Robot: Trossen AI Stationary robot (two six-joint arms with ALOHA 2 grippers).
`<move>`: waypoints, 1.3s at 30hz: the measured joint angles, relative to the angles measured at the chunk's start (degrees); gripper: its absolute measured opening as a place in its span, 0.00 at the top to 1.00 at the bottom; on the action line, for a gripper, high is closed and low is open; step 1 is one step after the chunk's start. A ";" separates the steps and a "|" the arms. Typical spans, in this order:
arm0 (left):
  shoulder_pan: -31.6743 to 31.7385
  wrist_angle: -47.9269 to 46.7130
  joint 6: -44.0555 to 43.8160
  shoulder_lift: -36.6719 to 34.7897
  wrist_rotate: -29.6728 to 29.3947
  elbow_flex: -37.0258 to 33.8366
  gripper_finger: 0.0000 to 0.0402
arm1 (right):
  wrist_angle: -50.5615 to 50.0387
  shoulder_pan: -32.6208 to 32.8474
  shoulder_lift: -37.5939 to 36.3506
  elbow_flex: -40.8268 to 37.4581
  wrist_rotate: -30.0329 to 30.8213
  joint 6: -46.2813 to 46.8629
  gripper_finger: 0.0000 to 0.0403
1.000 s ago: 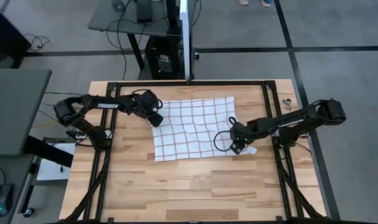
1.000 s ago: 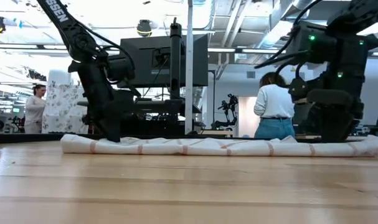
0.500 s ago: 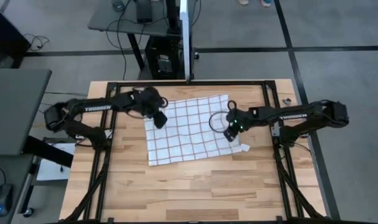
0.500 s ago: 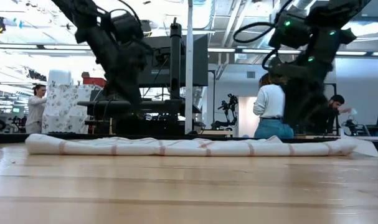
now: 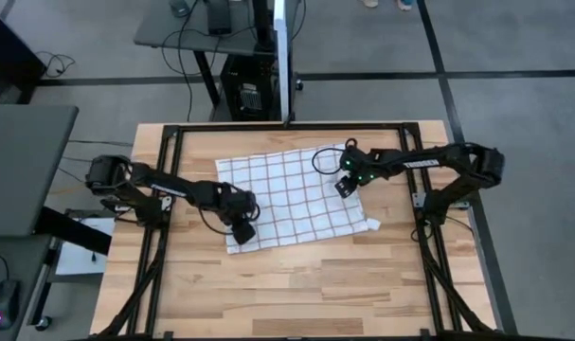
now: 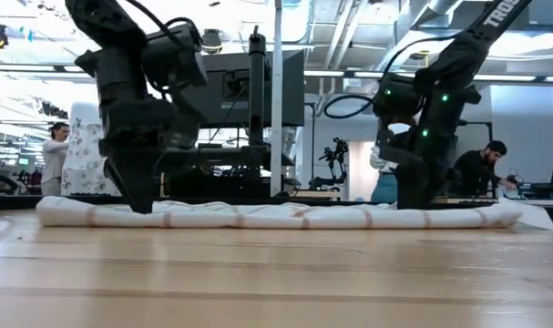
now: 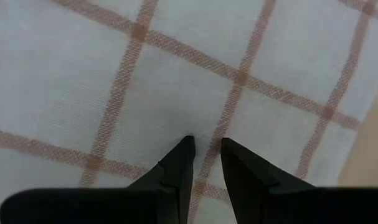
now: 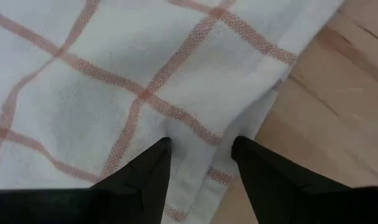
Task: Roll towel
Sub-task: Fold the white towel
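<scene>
Could go lopsided from here: hands sit at opposite corners of the towel [image 5: 292, 197], so an uneven pull would skew the roll. Towel spread flat mid-desk [image 5: 268, 284]. Left hand [image 5: 243, 230] down at the towel's near-left corner, fingers a narrow slit apart, tips on cloth, nothing pinched. Right hand [image 5: 348, 180] at the far-right edge, wider open, tips pressing cloth, gripping nothing.

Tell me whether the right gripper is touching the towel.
Touching. In the right wrist view, the right gripper has both fingertips pressed into the towel beside its edge, with the cloth puckering between the open fingers.
</scene>
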 joint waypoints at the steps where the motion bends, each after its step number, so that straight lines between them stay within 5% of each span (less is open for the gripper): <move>1: -0.77 0.69 -0.81 0.40 -0.04 -0.21 0.83 | -1.18 -0.54 0.31 0.15 0.00 -0.42 0.56; 8: -2.49 0.38 -3.78 0.62 -1.45 -0.28 0.83 | -7.22 -3.66 -4.49 -0.39 -0.24 0.29 0.56; 17: 1.01 -2.46 1.20 -2.72 -1.97 6.21 0.83 | -6.79 -1.64 -19.86 -0.39 -5.29 1.91 0.56; 28: 5.90 -0.74 14.68 -4.54 2.38 19.67 0.80 | -0.83 3.14 -32.58 1.16 -6.75 -12.19 0.56; 33: 4.00 -9.15 21.99 -4.67 3.21 29.20 0.70 | -8.85 11.10 -34.83 6.10 -7.62 -19.33 0.49; 39: -6.54 -17.29 24.08 -4.67 -0.64 31.93 0.56 | -14.69 28.09 -34.61 7.06 -4.64 -19.01 0.37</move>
